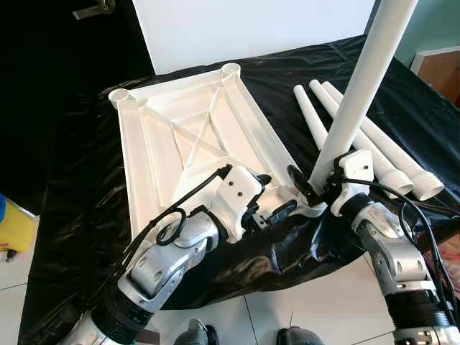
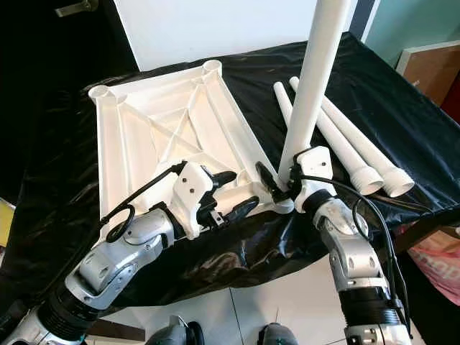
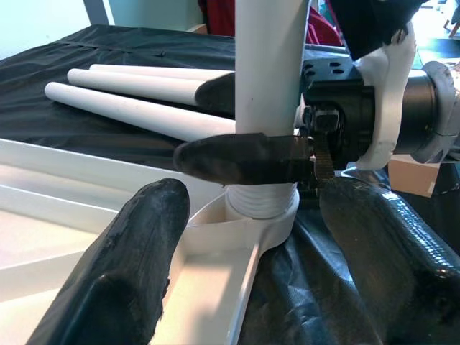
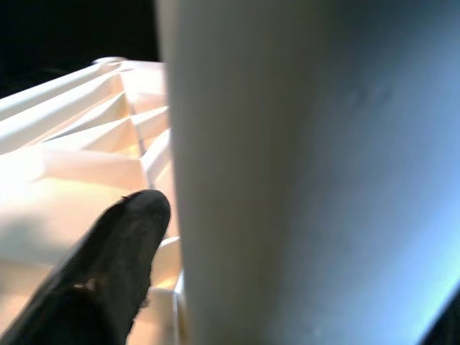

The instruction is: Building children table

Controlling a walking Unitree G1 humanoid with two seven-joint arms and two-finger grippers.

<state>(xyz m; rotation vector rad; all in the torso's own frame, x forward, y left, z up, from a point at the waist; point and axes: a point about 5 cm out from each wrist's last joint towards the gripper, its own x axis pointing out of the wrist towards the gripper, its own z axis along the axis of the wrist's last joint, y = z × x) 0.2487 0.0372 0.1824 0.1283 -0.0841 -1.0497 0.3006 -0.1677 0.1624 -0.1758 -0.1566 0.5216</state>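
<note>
On the black-covered table point(image 1: 86, 201), an upturned white tabletop point(image 1: 194, 136) with one leg stood in its near right corner socket.
The right gripper point(image 1: 310, 185) is open around the upright leg point(image 1: 359, 86); the left gripper point(image 1: 277, 198), fingers spread, rests at the tabletop's near edge. Three loose legs point(image 1: 374, 144) lie to the right.

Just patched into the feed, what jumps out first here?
The tall white leg standing upright in the near right corner socket of the upside-down white tabletop, with the right gripper open around its base. The left gripper sits open over the tabletop's near edge beside it. Three more legs lie on the black cloth to the right.
</note>
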